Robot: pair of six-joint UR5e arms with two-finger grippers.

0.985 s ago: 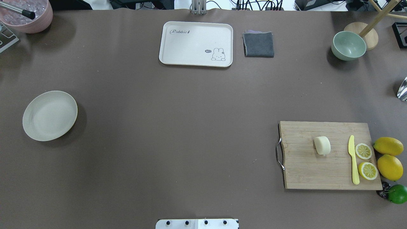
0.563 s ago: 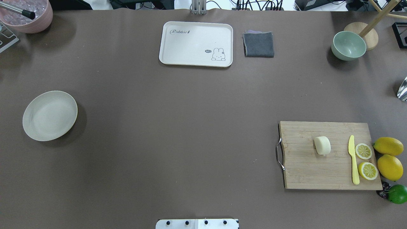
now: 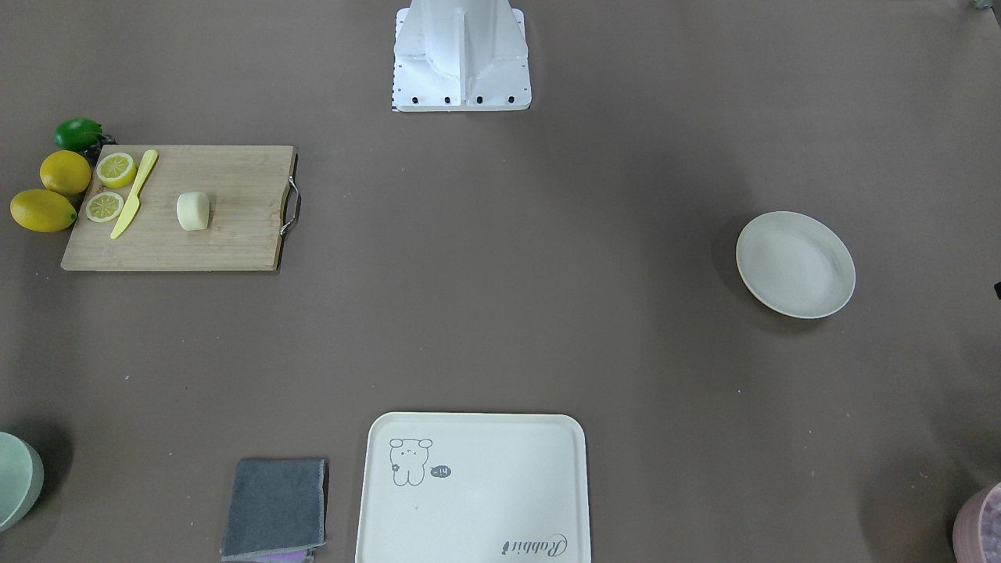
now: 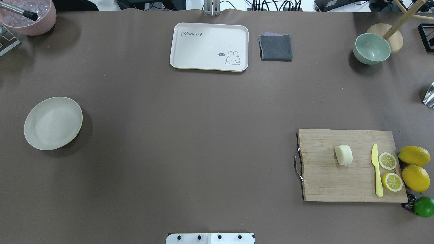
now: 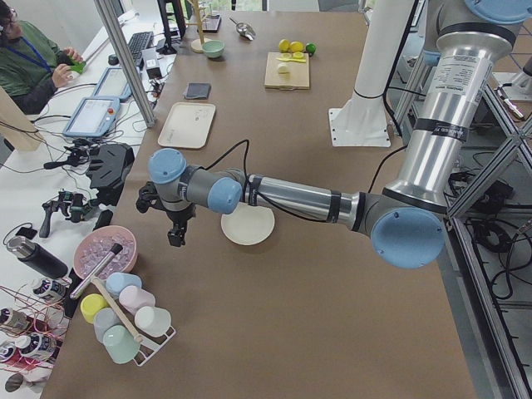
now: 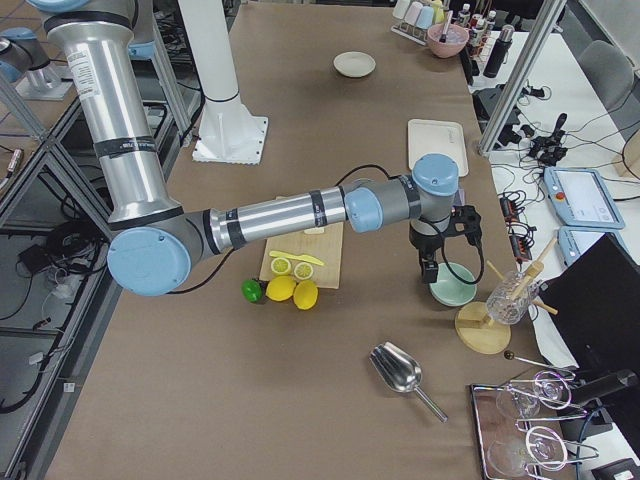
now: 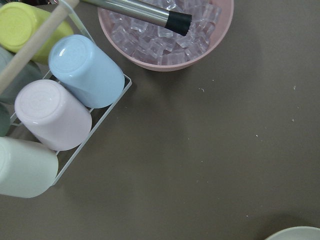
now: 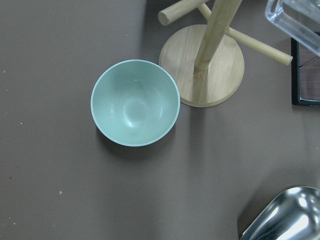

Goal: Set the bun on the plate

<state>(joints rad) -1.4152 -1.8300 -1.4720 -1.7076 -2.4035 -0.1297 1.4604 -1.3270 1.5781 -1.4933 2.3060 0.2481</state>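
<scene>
The bun (image 4: 343, 155) (image 3: 193, 211), a pale cream lump, lies on a wooden cutting board (image 4: 325, 183) on the right side of the table. The plate (image 4: 53, 123) (image 3: 795, 264) (image 5: 248, 224), round and off-white, sits with nothing on it far to the left. My left gripper (image 5: 176, 233) hangs beside the plate, on the side toward the pink ice bowl. My right gripper (image 6: 430, 268) hovers over the pale green bowl (image 8: 135, 102), well away from the bun. Both grippers show only in the side views, and both are open.
A yellow knife (image 4: 376, 171), two lemon halves (image 4: 387, 161) lie on the board, whole lemons (image 4: 414, 155) and a lime (image 4: 423, 206) beside it. A cream tray (image 4: 209, 46) and grey cloth (image 4: 276, 47) sit at the far edge. The pink ice bowl (image 7: 165, 35), cup rack (image 7: 75, 90), wooden stand (image 8: 202, 65) and metal scoop (image 6: 397, 370) line the table ends.
</scene>
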